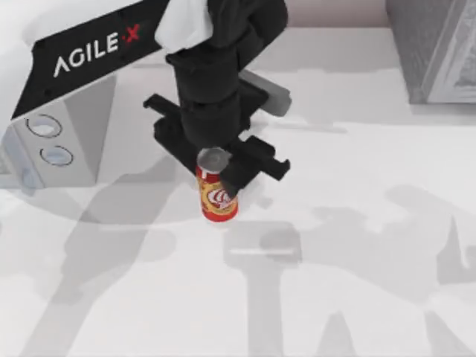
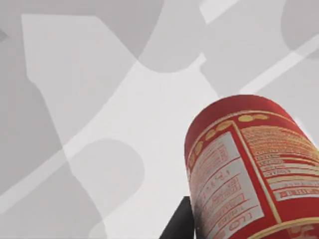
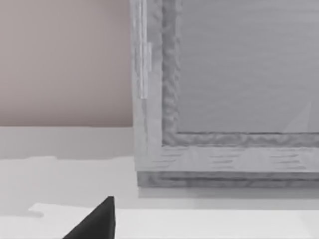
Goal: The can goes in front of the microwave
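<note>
The red can [image 1: 217, 197] with its silver top stands upright near the table's middle, to the right of the light grey microwave [image 1: 52, 141], whose two round dials show at the left edge. My left gripper [image 1: 221, 177] comes down from above and is shut on the can's upper part. The can's shadow lies apart from it on the table, so it looks lifted. In the left wrist view the can [image 2: 249, 169] shows its label close up, with one black finger [image 2: 179, 221] against its side. My right gripper [image 3: 97, 221] is parked facing the speckled box.
A darker speckled grey box [image 1: 435, 48] stands at the back right corner, and it appears again as the speckled box [image 3: 224, 99] in the right wrist view. White tabletop [image 1: 335, 297] with arm shadows spreads across the front and right.
</note>
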Controlling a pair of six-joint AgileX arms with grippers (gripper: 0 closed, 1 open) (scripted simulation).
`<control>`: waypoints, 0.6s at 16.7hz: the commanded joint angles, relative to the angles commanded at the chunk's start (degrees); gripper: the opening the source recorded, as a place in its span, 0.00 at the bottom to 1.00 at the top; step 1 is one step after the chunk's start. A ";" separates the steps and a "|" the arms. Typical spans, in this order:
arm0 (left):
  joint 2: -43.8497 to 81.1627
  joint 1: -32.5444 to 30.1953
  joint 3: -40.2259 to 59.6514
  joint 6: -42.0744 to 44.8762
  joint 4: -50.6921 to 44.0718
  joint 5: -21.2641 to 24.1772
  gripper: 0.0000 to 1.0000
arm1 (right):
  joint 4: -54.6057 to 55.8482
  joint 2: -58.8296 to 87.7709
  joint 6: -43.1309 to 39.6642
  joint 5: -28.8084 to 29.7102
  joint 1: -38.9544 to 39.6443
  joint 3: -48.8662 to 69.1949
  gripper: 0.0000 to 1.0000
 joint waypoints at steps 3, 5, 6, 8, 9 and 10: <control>-11.42 8.90 -14.49 1.96 2.30 0.97 0.00 | 0.00 0.00 0.00 0.00 0.00 0.00 1.00; -18.94 15.44 -24.22 2.93 3.84 1.17 0.00 | 0.00 0.00 0.00 0.00 0.00 0.00 1.00; -22.47 18.78 -28.89 3.29 4.64 1.10 0.00 | 0.00 0.00 0.00 0.00 0.00 0.00 1.00; -28.79 25.39 -37.30 3.74 6.32 0.57 0.00 | 0.00 0.00 0.00 0.00 0.00 0.00 1.00; -31.52 28.54 -40.90 3.85 7.22 0.13 0.00 | 0.00 0.00 0.00 0.00 0.00 0.00 1.00; -33.91 31.55 -44.01 3.88 8.16 -0.41 0.00 | 0.00 0.00 0.00 0.00 0.00 0.00 1.00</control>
